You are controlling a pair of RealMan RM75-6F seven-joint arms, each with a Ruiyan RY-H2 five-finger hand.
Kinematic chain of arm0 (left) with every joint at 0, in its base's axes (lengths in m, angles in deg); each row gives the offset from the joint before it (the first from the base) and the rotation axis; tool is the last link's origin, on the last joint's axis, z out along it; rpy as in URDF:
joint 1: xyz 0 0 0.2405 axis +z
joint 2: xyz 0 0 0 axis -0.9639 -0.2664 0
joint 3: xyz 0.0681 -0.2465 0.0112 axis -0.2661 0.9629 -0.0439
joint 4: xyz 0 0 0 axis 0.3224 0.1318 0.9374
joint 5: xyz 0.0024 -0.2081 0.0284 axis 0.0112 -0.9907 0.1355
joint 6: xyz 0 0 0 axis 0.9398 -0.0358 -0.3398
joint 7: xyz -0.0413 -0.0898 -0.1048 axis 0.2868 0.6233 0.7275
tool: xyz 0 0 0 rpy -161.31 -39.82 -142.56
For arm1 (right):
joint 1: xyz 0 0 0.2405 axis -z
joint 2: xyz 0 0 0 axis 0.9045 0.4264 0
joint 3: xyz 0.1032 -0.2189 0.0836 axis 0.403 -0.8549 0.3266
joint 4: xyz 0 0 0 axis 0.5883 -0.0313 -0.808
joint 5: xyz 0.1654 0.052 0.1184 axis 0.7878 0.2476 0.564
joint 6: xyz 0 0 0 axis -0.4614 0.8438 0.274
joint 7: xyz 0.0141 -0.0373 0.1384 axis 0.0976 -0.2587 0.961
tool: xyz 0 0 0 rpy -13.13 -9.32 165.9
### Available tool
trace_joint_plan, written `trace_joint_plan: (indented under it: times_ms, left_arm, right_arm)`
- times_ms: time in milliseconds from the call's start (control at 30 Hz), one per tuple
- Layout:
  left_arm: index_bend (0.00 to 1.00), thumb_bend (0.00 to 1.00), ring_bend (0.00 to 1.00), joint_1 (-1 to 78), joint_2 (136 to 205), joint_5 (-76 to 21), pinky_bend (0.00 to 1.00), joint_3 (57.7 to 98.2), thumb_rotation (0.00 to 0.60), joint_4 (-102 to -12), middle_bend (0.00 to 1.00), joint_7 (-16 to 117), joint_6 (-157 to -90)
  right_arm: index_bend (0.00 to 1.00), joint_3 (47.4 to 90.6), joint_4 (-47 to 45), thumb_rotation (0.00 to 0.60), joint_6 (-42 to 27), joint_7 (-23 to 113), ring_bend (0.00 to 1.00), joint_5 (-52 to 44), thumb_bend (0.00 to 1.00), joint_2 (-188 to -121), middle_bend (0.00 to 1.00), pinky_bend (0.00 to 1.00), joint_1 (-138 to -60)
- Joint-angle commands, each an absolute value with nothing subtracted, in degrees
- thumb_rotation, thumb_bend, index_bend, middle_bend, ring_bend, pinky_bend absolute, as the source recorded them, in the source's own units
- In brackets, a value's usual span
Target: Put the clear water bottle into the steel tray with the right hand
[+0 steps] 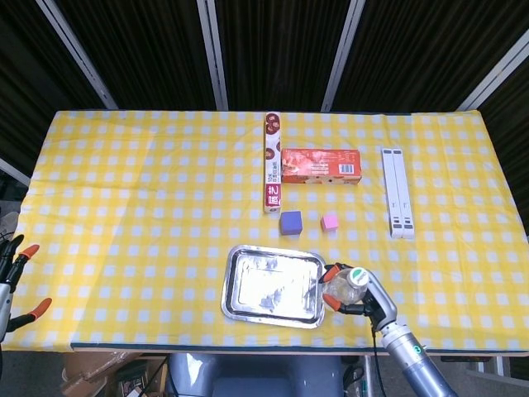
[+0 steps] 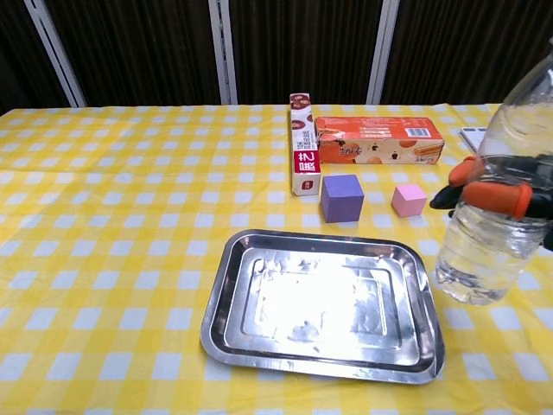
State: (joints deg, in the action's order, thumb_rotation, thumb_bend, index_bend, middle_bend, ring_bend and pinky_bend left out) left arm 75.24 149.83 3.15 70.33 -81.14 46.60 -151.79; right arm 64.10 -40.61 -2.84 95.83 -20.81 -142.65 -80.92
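My right hand grips the clear water bottle upright, just right of the steel tray. In the chest view the bottle hangs near the right edge, its base a little above the cloth beside the tray's right rim, with orange-tipped fingers wrapped around its middle. The tray lies empty at the table's front centre. My left hand stays at the far left edge, off the table, fingers apart and holding nothing.
Behind the tray stand a purple cube and a pink cube. Further back lie a long narrow box, an orange snack box and a white bar at the right.
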Motion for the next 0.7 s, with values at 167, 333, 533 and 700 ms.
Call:
trace_joint_plan:
  times_ms: [167,333,533,700]
  left_arm:
    - [0.13,0.22,0.0,75.3,150.0,2.9,0.0,70.4,0.6,-81.3,0.0,46.2,-151.8]
    - [0.13,0.22,0.0,75.3,149.9,2.7,0.0,70.6,0.6,-81.4,0.0,46.3,-151.9]
    - [0.13,0.22,0.0,75.3,149.8,3.3,0.0,70.3,0.6,-81.6,0.0,46.6,-152.0]
    - [0.13,0.22,0.0,75.3,149.5,3.1,0.0,70.4,0.6,-81.5,0.0,47.4,-152.1]
  right_arm:
    - [0.73,64.0,-35.3,0.6,-6.2,104.3,0.21,-22.8,0.58,-136.1,0.53,0.0,-78.1]
    - [0.73,63.3,-32.1,0.6,-10.0,109.6,0.21,-24.7,0.58,-131.3,0.53,0.0,-75.3]
    - [0.73,62.8,-32.2,0.6,-10.5,111.4,0.21,-27.1,0.58,-130.3,0.53,0.0,-75.5]
    - [0.73,62.4,-37.4,0.6,-7.1,104.4,0.21,-28.0,0.58,-133.7,0.53,0.0,-78.4]
